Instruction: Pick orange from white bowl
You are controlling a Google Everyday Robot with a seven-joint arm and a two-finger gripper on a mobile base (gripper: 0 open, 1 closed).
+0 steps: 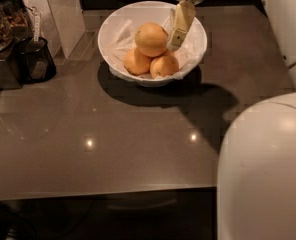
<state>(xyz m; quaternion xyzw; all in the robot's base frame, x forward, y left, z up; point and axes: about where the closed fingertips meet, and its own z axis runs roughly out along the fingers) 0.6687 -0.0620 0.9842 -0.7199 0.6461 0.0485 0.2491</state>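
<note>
At 12 o'clock on the bench (113, 134), white bowl (104, 54), orange (151, 39) atop smaller fruits (137, 62) inside, end effector (178, 34) hanging into the bowl at the orange's 3 o'clock, just beside it, gripper open

Gripper (176, 41) in white bowl (106, 39) — orange (151, 39) alongside
</note>
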